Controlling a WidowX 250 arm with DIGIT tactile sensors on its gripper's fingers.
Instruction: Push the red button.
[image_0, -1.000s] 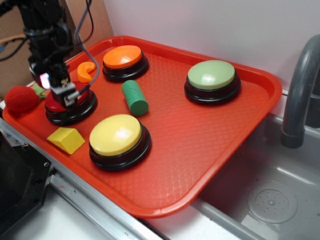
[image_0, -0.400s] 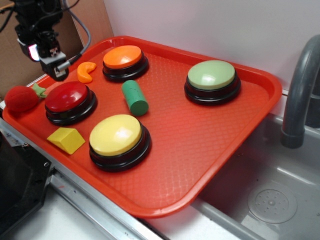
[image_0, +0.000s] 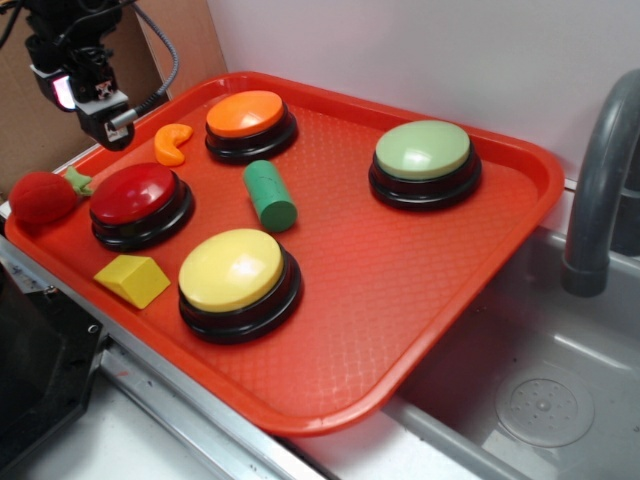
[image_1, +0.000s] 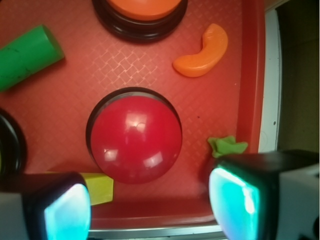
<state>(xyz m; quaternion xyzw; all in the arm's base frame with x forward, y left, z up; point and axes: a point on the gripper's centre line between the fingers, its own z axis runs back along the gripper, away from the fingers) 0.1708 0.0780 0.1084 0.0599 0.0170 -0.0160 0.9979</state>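
On a red plastic tray (image_0: 480, 300) beside a grey sink (image_0: 540, 400), four large domed push buttons sit on black round bases. At the tray's near-left end sits the red button (image_0: 139, 192), glossy and dark red, with nothing touching it. Behind it, toward the tray's far edge, is an orange button (image_0: 247, 113); toward the near edge, a yellow button (image_0: 232, 268); and well apart at the far right, a pale green button (image_0: 423, 150).

Small toys lie among them. A green cylinder (image_0: 269, 193) lies on its side between the orange and yellow buttons. An orange crescent shape (image_0: 172, 141) lies just behind the red button. A yellow wedge block (image_0: 132, 277) sits near the tray's front edge, beside the red button. A fuzzy red ball (image_0: 42, 197) with a green stem rests against the tray's left rim.

The robot's gripper (image_0: 100, 108) hangs in the air above the tray's far-left corner, behind the red button and clear of everything. In the wrist view, which looks straight down, the gripper (image_1: 150, 207) has its two fingers spread wide apart at the bottom corners, holding nothing, their inner faces glowing pale blue-green. The red button (image_1: 135, 139) fills the middle of that view, between and just ahead of the fingers, with bright highlights on its dome.
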